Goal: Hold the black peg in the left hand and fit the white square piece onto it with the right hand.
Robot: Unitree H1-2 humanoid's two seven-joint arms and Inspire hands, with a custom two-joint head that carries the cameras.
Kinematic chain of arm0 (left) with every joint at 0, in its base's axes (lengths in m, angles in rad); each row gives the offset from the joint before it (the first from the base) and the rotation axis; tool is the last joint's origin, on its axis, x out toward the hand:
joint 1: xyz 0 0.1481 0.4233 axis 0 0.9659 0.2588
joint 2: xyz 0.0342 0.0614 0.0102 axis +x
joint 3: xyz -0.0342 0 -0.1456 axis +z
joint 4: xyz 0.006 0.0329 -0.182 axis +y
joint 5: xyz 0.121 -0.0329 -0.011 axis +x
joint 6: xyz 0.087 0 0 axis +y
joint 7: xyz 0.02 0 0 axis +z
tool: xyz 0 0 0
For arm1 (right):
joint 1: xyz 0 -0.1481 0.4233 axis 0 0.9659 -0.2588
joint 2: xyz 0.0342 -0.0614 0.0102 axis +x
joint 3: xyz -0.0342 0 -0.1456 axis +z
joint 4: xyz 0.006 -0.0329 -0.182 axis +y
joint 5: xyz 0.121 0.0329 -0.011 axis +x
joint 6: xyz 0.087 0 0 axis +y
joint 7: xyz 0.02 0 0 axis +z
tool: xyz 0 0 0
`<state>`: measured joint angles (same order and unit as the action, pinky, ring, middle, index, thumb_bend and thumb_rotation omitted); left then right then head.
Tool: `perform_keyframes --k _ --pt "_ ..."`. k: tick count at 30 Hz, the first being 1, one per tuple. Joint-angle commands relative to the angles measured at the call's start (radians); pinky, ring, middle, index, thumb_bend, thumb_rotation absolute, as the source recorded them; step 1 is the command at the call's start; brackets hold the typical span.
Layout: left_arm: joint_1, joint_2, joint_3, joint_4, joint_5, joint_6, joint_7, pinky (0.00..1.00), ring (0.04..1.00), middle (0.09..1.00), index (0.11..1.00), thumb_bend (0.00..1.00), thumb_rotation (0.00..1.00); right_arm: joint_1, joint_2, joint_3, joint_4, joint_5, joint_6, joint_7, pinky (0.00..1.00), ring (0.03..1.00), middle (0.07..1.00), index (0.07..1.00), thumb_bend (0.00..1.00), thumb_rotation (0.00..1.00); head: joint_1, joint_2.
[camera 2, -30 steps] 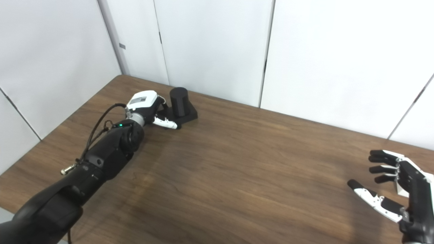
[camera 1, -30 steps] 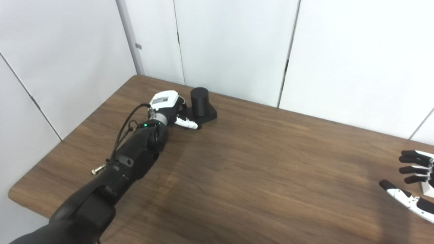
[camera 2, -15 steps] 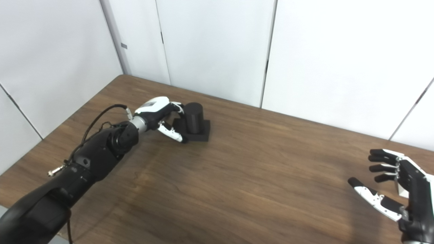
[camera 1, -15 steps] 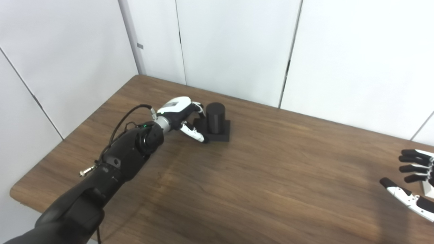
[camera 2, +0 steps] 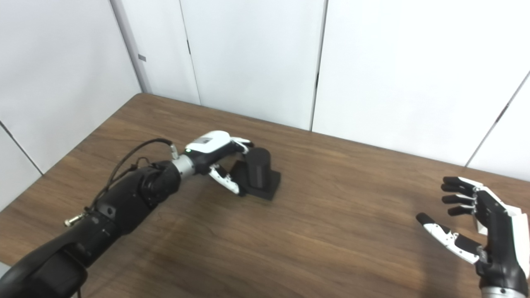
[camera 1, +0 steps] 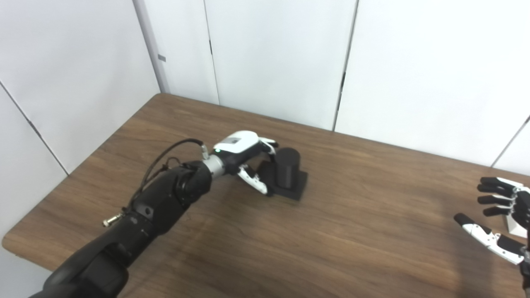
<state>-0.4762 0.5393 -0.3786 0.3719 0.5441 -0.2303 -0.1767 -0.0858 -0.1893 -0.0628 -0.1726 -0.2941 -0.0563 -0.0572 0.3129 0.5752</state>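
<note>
The black peg (camera 1: 287, 166), a short cylinder on a square black base, stands on the brown table (camera 1: 352, 240) left of centre. My left hand (camera 1: 245, 154) is closed around it: the fingers curl over the far side and the thumb lies along the base's near left edge. My right hand (camera 2: 488, 231) is at the far right, fingers spread, holding nothing. The white square piece (camera 1: 513, 225) lies on the table just behind that hand and is mostly hidden by it.
White wall panels (camera 1: 269, 58) stand close behind the table's far edge. The table's left corner (camera 1: 12, 244) is near my left forearm. A cable (camera 1: 165, 155) loops off the left wrist.
My left hand has slid the black peg to the right and nearer, toward the table's middle. The right hand has stayed open in place. The camera has shifted slightly.
</note>
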Motion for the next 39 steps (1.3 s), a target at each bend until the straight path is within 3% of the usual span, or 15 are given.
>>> perform_keyframes --k 1,12,18,25,31,36,39 --pt "0.001 -0.055 -0.071 -0.021 0.027 -0.078 -0.049 0.76 0.919 0.904 0.494 0.52 0.08 -0.032 -0.019 -0.012 -0.002 0.016 -0.061 -0.013 0.52 0.618 0.686 0.691 0.52 0.00 0.001 0.001" --pt "-0.040 -0.159 -0.232 0.035 0.162 -0.168 -0.008 0.77 0.921 0.909 0.495 0.52 0.08 -0.036 -0.024 -0.013 0.030 0.007 -0.102 -0.029 0.52 0.616 0.684 0.693 0.53 0.00 -0.019 0.006" --pt "-0.072 -0.179 -0.305 0.076 0.258 -0.173 0.005 0.81 0.929 0.914 0.495 0.52 0.08 -0.039 -0.022 -0.010 0.050 -0.012 -0.134 -0.045 0.51 0.615 0.685 0.695 0.53 0.00 -0.093 0.015" --pt "-0.097 -0.170 -0.381 0.095 0.330 -0.184 0.024 0.82 0.924 0.906 0.494 0.52 0.08 -0.048 -0.017 0.003 0.109 -0.037 -0.192 -0.072 0.51 0.605 0.681 0.699 0.55 0.00 -0.232 0.024" --pt "-0.103 -0.137 -0.396 0.099 0.325 -0.202 0.035 0.84 0.928 0.914 0.495 0.52 0.08 -0.047 -0.016 0.007 0.109 -0.063 -0.188 -0.080 0.53 0.612 0.683 0.704 0.56 0.03 -0.350 0.024" --pt "-0.101 -0.107 -0.397 0.109 0.316 -0.226 0.053 0.84 0.923 0.905 0.495 0.52 0.08 -0.067 -0.088 0.005 0.087 -0.088 -0.169 -0.030 0.52 0.624 0.705 0.722 0.61 0.11 -0.455 0.011" --pt "-0.099 -0.085 -0.410 0.115 0.305 -0.238 0.094 0.82 0.909 0.890 0.493 0.52 0.08 -0.089 -0.135 0.006 0.070 -0.109 -0.154 0.002 0.51 0.624 0.716 0.721 0.64 0.10 -0.528 -0.006"
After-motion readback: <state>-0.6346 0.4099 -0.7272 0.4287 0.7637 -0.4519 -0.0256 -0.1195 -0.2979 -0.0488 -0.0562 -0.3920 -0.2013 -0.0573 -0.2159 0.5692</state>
